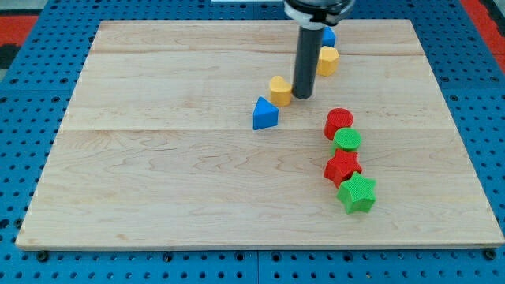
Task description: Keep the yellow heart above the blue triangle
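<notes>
Two blocks matter most: the yellow heart [279, 90] sits a little toward the view's top and right of the blue triangle [264, 113], the two just beside each other near the middle of the wooden bench [158, 173], apparently touching or nearly so. My tip [302, 95] stands just to the view's right of the yellow heart, touching it or very nearly; the dark rod rises straight toward the view's top edge. No pincer shows on this arm, only the rod, so its state cannot be told.

Behind the rod, toward the view's top, a second yellow block [327, 60], roughly hexagonal, lies on the rod's right side, and a second blue block [328, 36] peeks out just above it, its shape mostly hidden.

Well apart on the view's right, four blocks run in a close column: a red block [339, 122] on top, then a green round block [347, 141], a red block of angular shape [342, 167], and a green star [357, 193] lowest.
</notes>
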Controlling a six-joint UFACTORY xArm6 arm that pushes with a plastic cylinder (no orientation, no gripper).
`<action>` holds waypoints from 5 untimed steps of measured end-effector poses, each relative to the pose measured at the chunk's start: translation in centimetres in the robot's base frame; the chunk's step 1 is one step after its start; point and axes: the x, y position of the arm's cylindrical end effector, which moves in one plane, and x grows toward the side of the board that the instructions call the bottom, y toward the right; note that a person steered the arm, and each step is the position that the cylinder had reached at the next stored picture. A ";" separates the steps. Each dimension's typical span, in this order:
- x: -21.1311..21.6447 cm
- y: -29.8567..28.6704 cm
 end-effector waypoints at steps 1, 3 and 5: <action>-1.0 -3.4; 2.4 0.5; 2.4 -5.4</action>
